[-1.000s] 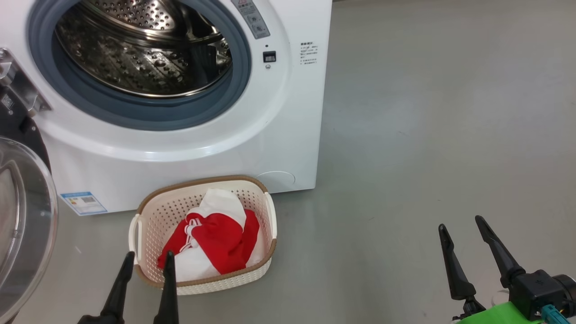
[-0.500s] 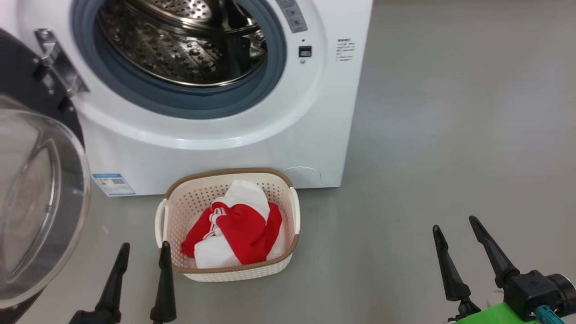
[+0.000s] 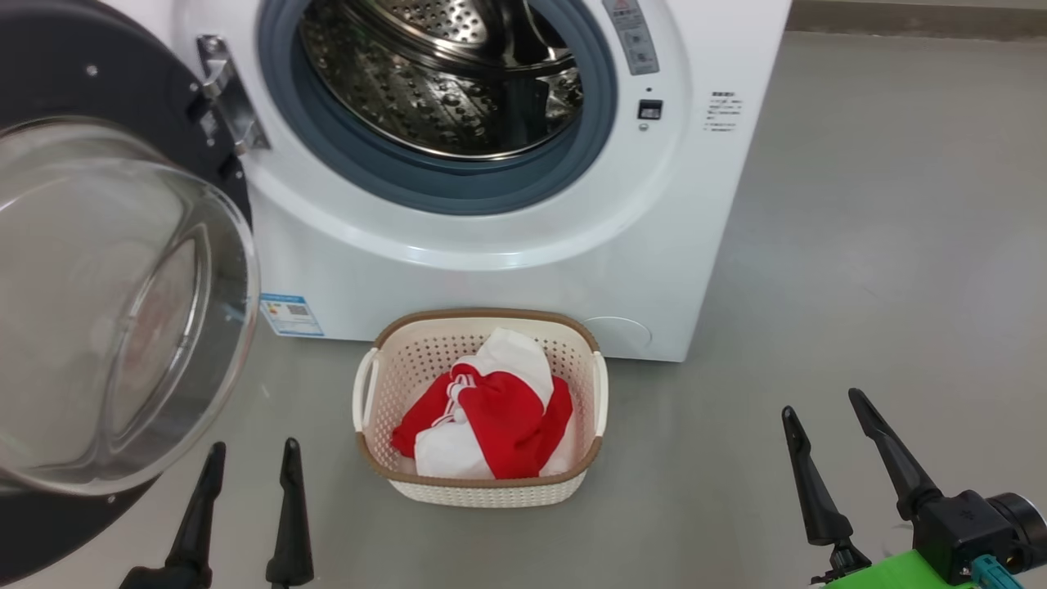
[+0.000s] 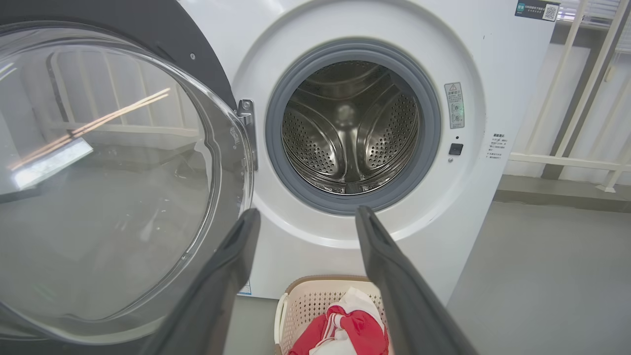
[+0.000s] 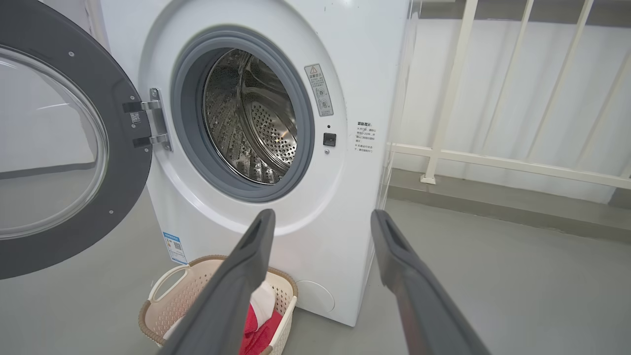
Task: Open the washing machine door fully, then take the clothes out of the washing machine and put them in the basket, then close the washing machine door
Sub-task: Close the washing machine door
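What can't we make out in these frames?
- Head view: the washing machine door is cut off by the left and top edges; outer face turned away.
- Head view: the floor of the basket lies under the clothes; the bundle hides the garment count.
- Left wrist view: the lowest front of the drum sits behind the gasket.
- Head view: print on the blue label is too small.

The left gripper (image 3: 253,446) and right gripper (image 3: 820,402) each have two long, tapered black fingers (image 3: 288,515). At five o'clock sit a black block (image 3: 953,523), bright green housing (image 3: 900,573) and teal plug (image 3: 994,568).
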